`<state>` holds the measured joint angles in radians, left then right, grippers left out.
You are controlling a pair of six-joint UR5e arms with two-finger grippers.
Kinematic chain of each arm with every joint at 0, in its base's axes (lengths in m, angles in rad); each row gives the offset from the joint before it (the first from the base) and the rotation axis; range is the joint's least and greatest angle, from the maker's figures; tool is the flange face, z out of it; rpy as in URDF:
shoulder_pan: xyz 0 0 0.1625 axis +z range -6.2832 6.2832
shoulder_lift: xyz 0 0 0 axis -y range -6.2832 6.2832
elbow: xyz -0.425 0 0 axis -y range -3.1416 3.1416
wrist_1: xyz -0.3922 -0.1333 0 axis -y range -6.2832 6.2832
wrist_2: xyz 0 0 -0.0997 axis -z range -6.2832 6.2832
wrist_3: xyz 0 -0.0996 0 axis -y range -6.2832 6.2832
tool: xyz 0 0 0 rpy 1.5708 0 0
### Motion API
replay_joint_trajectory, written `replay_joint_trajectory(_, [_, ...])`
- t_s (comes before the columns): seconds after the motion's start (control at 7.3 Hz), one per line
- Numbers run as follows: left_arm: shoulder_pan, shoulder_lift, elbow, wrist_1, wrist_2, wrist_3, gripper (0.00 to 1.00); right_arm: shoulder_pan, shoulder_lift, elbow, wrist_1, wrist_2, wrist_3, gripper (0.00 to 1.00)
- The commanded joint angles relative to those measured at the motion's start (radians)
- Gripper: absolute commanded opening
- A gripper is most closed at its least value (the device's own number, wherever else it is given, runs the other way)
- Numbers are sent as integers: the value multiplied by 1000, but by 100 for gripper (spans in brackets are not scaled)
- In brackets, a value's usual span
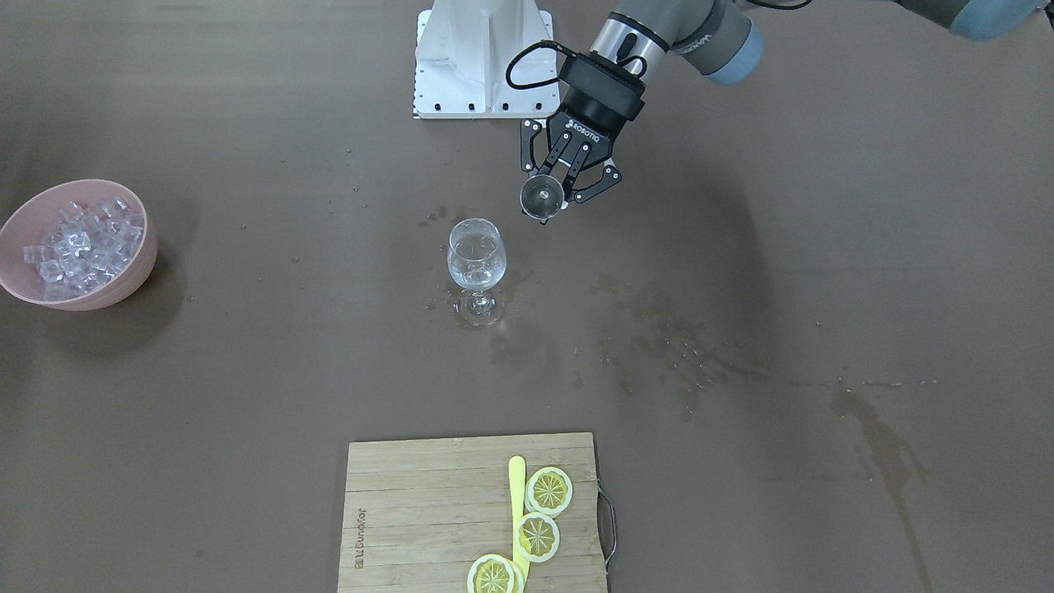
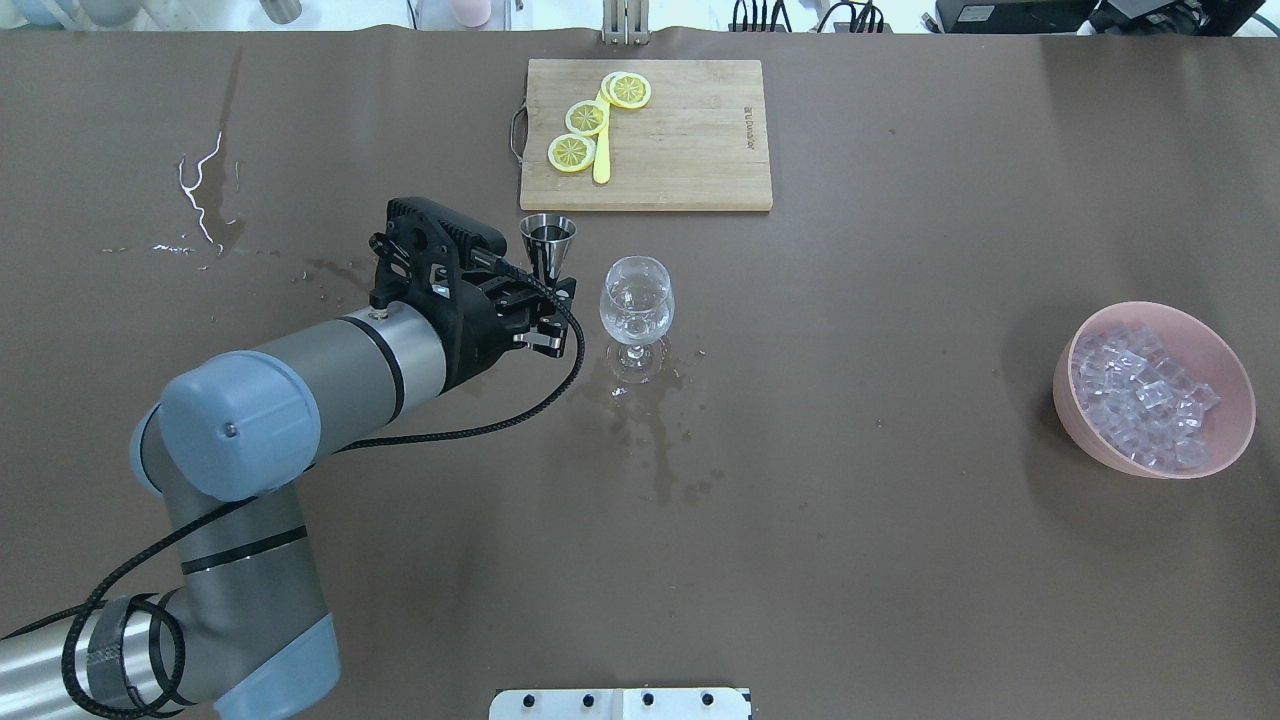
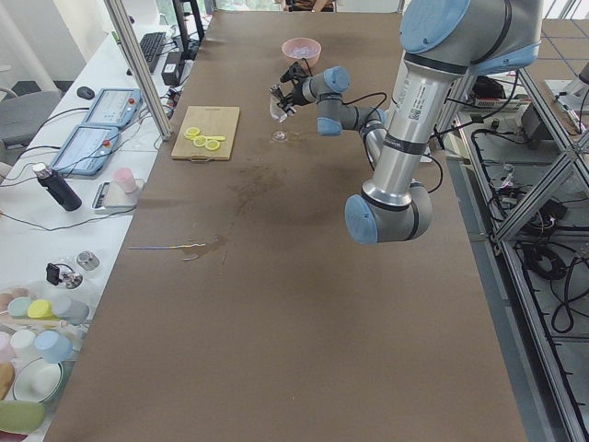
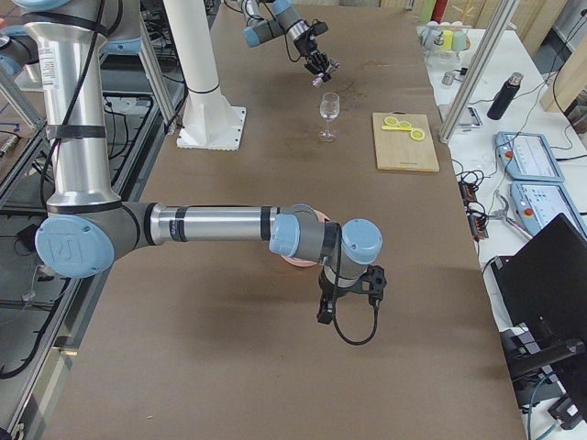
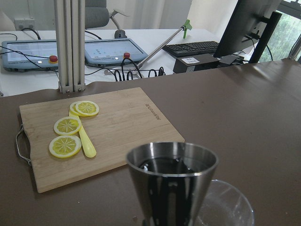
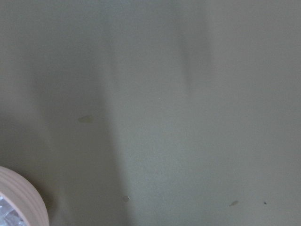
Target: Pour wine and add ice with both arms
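My left gripper is shut on a steel jigger and holds it upright above the table, just beside the wine glass. In the left wrist view the jigger fills the foreground, its inside dark with droplets, and the glass rim lies behind it. I cannot make out the wine. The ice is heaped in a pink bowl. My right gripper hangs near that bowl; I cannot tell whether it is open or shut.
A wooden cutting board with four lemon slices and a yellow knife sits at the table's far edge. Wet stains spread around the glass. The white pedestal stands at the robot's side. The right wrist view shows bare table and the bowl's rim.
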<state>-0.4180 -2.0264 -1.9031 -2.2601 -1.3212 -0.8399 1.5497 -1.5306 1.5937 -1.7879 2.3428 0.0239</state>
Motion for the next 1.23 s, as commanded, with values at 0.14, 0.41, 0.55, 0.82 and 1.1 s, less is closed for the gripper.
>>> replay_joint_trajectory(0.14, [44, -18, -16, 85, 22, 1, 0, 3, 1, 34, 7, 0, 1, 100])
replay_joint_trajectory(0.41, [56, -44, -39, 158, 17, 27, 0, 3, 3, 34, 7, -2, 2, 100])
replay_joint_trajectory(0.55, [56, -108, -69, 294, 13, 27, 0, 3, 3, 32, 7, -2, 2, 100])
replay_joint_trajectory(0.82, [56, -136, -93, 364, -6, 35, 0, 3, 3, 29, 7, -4, 2, 100])
replay_joint_trajectory(1.1, [56, -152, -93, 417, -32, 45, 0, 3, 3, 28, 7, -4, 2, 100])
